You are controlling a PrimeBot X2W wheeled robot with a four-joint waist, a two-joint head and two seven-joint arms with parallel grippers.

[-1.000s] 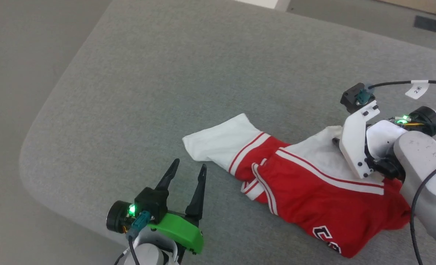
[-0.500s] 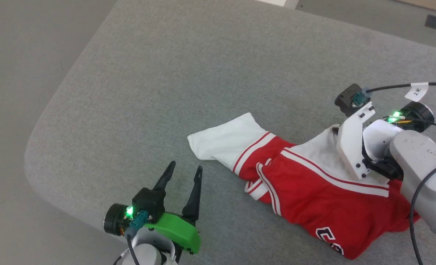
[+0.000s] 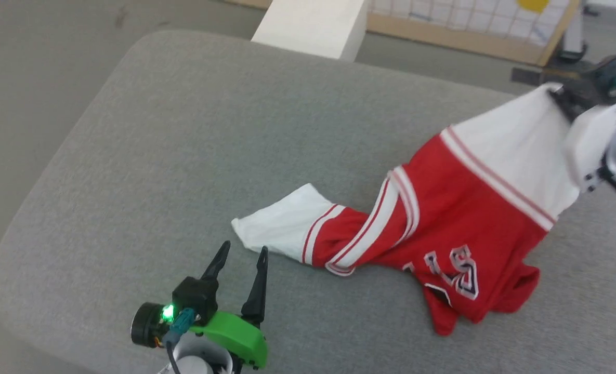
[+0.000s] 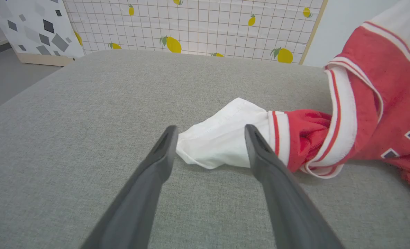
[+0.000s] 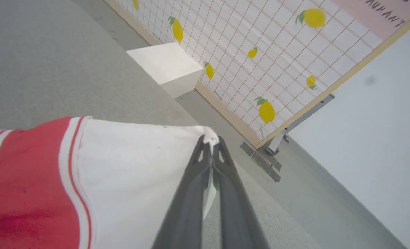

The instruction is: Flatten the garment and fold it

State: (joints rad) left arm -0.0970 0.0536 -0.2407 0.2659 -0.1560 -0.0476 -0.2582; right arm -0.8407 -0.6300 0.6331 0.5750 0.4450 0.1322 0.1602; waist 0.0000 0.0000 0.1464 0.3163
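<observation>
Pinching the edge of a white sleeve, the right gripper has its two dark fingers pressed together on the cloth, with a small tuft of white poking out past the tips; it holds that end of the shirt up in the air at the far right of the head view, above the gray cushion. From that grip the shirt slopes down to the left; the white sleeve is stretched fairly smooth, then comes a red-and-white striped band, then the red body, which sags onto the cushion at the middle right. Black lettering with white outlines shows on the red part, crumpled and partly folded under, so it cannot be read in full; the lower hem bunches in a loose red lump toward the near edge. A striped band twists across the body like a rope; beyond it the other white sleeve lies flat on the cushion, pointing left. The left gripper sits low at the near left, its fingers spread wide apart and holding nothing; in the left wrist view the tips frame the end of that flat sleeve, just short of it; whether they touch the cushion is unclear. Past the far edge of the cushion stand a white box and a screen printed with lemons, on the gray floor.
</observation>
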